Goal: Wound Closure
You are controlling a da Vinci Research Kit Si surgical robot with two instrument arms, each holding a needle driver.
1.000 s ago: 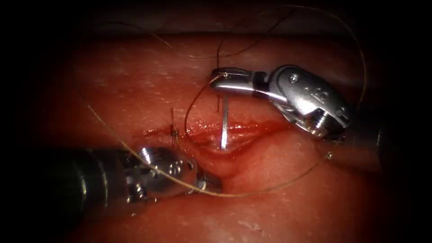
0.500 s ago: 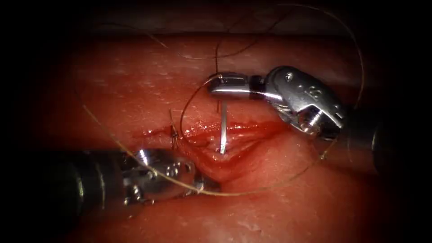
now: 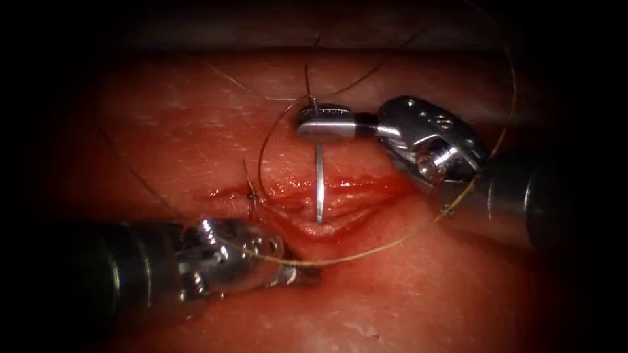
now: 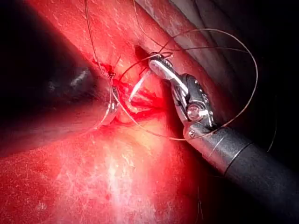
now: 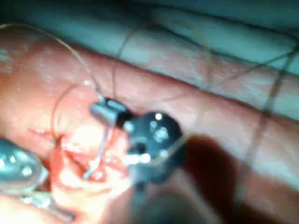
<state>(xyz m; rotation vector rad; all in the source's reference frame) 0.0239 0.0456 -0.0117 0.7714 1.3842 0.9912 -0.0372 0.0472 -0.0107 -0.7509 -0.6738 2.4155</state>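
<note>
Light falls brightest on the middle of the tissue (image 3: 196,124) in the endoscope view, fading to near-black edges. Glare flashes off the right tool (image 3: 325,122). The right wrist view looks blurred, perhaps out of focus.

Count: 2 grippers – left gripper (image 3: 297,274), right gripper (image 3: 320,123). 1 needle (image 3: 319,186). 1 thread (image 3: 392,243), long, looping around the field. 1 tissue (image 3: 196,131) piece with 1 cut (image 3: 340,189). 1 knotted stitch (image 3: 251,196) already on the cut, at its left end.
</note>
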